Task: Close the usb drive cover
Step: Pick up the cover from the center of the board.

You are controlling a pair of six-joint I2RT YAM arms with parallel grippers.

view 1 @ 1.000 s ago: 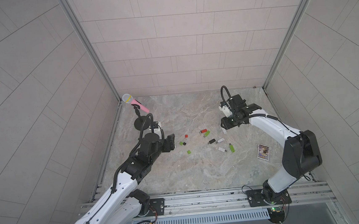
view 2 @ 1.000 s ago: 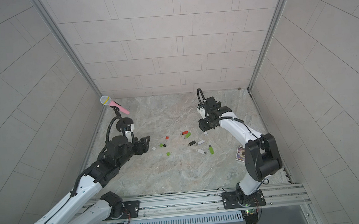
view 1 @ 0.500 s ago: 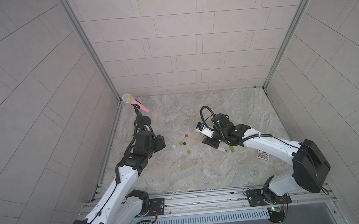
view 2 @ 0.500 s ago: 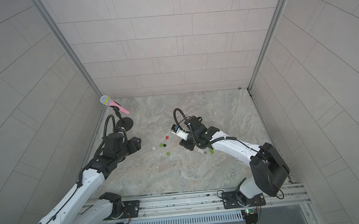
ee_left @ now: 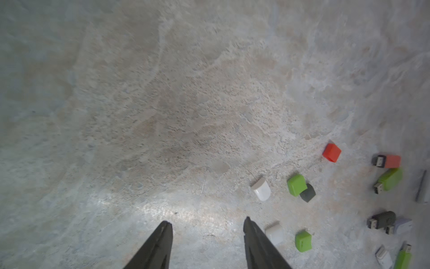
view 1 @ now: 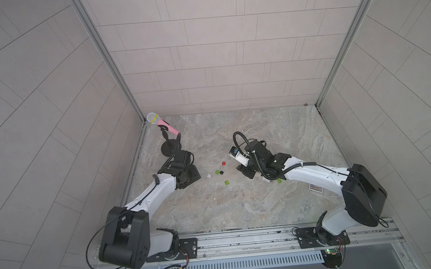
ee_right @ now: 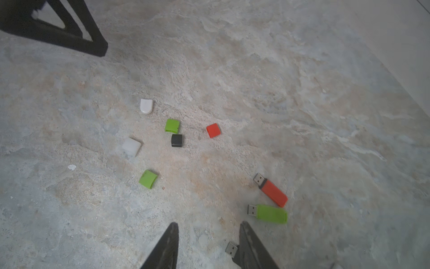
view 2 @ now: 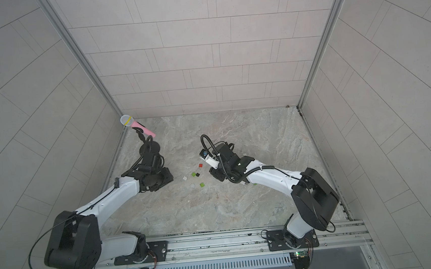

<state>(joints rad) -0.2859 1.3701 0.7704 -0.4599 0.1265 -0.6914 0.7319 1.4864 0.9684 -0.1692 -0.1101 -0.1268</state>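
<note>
In both top views the left gripper (view 1: 194,177) sits low over the stone floor (view 1: 241,212). The loose caps (view 1: 217,171) are scattered between it and the right gripper (view 1: 245,170). The right arm hides most of the drives. A pink microphone (view 1: 162,122) on its stand is close behind the left gripper.

In the left wrist view the left gripper (ee_left: 207,221) has its fingers spread, with only bare floor between them. A white cap (ee_left: 275,235) lies just beside the outer face of one finger, and a green cap (ee_left: 303,241) lies a little farther out. Ahead on that same side a second green cap (ee_left: 296,185) touches a black cap (ee_left: 307,192), and the red cap (ee_left: 332,152) lies beyond them. Past the caps lie the uncapped red drive (ee_left: 387,161), green drive (ee_left: 388,180) and black drive (ee_left: 381,220) (metal plugs bare, pointing toward the caps).

In the right wrist view the right gripper (ee_right: 209,223) is also spread and grips nothing. The black drive's plug (ee_right: 231,249) pokes out just beside one finger. The green drive (ee_right: 268,213) and red drive (ee_right: 272,191) lie slightly ahead on that side, both uncovered. The red cap (ee_right: 213,130) lies well ahead of the fingertips.
</note>
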